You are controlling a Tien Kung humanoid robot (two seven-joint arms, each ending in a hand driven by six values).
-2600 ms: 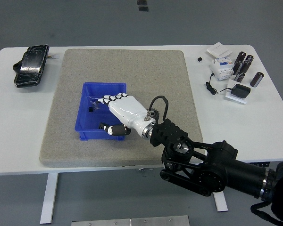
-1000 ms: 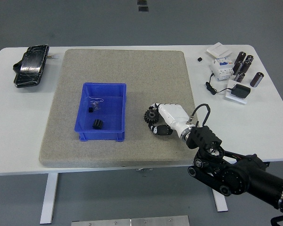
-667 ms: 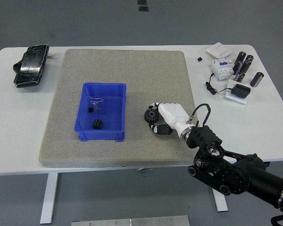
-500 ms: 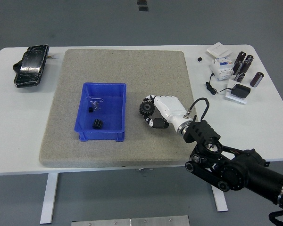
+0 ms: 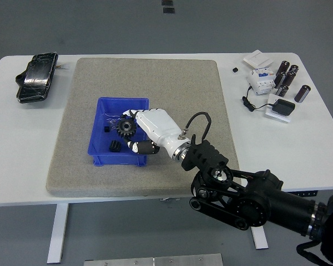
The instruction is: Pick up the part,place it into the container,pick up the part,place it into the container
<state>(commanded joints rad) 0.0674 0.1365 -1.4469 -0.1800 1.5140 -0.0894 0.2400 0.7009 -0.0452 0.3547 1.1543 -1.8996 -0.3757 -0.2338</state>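
the right hand (image 5: 150,128), white with black finger joints on a black arm, reaches in from the lower right and hangs over the blue rectangular plastic bin (image 5: 102,148). its fingers (image 5: 131,115) are curled around a black toothed metal gear (image 5: 125,127), which sits upright in the grasp above the bin's right half, inside the line of the bin's right wall. the thumb (image 5: 143,147) lies over the bin's near right corner.

inside the bin, a small black cylindrical part (image 5: 115,146) rests on the floor near the front wall, just left of the thumb. a tiny black piece (image 5: 106,129) and a thin bent wire (image 5: 112,117) lie toward the back left. the bin's front left corner is open floor.

the bin sits on a grey square felt mat (image 5: 172,83), left of its centre; the mat's far half and right side are bare, with wide room around the bin. the mat lies on the white tabletop (image 5: 316,144), its near edge close to the tabletop's near edge.

at the far left corner lies a black flat pouch (image 5: 36,77). at the far right corner stand several dark cylindrical capacitors (image 5: 286,77), a white boxy breaker module (image 5: 261,79) and a black adapter with a cord (image 5: 280,107), all well apart from the hand.
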